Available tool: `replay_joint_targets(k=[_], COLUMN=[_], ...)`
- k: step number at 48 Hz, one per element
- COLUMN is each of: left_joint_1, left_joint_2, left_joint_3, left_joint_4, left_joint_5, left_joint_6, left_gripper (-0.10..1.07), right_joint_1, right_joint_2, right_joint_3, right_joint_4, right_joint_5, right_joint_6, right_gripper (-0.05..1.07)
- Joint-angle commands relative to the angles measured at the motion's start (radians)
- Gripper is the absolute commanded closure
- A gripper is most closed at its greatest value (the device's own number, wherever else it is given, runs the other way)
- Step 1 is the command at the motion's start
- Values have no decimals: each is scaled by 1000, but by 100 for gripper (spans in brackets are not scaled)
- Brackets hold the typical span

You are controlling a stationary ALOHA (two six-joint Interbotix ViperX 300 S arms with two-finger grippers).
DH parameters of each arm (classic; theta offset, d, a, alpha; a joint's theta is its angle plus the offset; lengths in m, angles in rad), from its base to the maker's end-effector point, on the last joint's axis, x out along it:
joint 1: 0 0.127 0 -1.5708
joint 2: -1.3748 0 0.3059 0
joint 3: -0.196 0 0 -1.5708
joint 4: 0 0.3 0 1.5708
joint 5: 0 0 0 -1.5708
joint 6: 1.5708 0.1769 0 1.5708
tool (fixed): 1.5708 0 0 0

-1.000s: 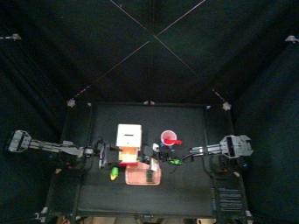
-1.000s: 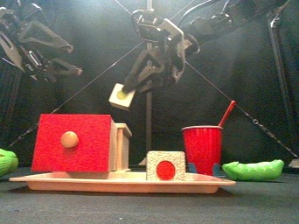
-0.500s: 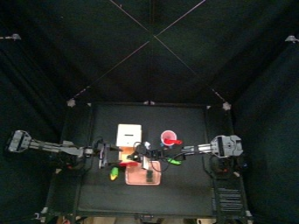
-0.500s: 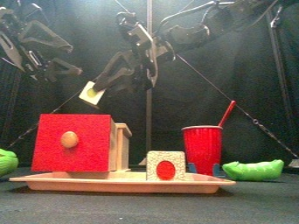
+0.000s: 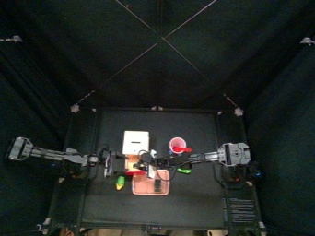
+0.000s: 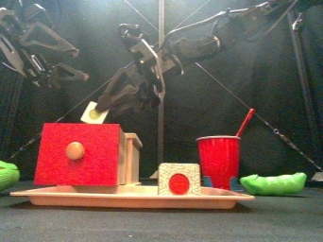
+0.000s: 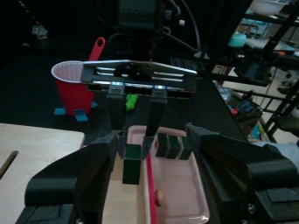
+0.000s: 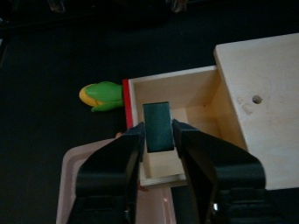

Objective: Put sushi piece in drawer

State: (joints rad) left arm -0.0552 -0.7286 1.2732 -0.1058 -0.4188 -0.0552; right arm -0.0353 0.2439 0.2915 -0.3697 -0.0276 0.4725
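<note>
Sushi pieces [image 8: 158, 125], four, one drawer [image 8: 176, 109], one red cup [image 6: 218, 161]

Pale, matt bare wood forms the drawer [image 8: 176, 122] and cabinet top [image 8: 260, 96]; its front [image 6: 78, 154] is matt red. The cup [image 6: 217, 161] looks smooth red plastic, the tray [image 6: 127, 196] pale plastic.

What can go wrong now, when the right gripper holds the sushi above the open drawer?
The sushi is still high above the drawer, so released now it might bounce out. The right gripper hangs close to the drawer's red front and could hit it going down.
</note>
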Motion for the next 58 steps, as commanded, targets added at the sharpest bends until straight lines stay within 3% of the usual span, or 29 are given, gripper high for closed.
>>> replay_joint_targets(k=[1,12,58], left_joint_1=[0,-2,0], left_joint_2=[3,3,3], left_joint_3=[-12,-11,-11], left_joint_4=[0,0,0], left_joint_5=[-9,-9,-9], left_joint_6=[2,2,2], left_gripper=[2,2,2], right_joint_1=[-6,-2,21], right_joint_2=[-23,-20,-71], right_joint_3=[-23,-21,0], right_joint_4=[0,0,12], right_joint_5=[-9,-8,31], right_joint_6=[2,2,2], right_gripper=[26,16,16])
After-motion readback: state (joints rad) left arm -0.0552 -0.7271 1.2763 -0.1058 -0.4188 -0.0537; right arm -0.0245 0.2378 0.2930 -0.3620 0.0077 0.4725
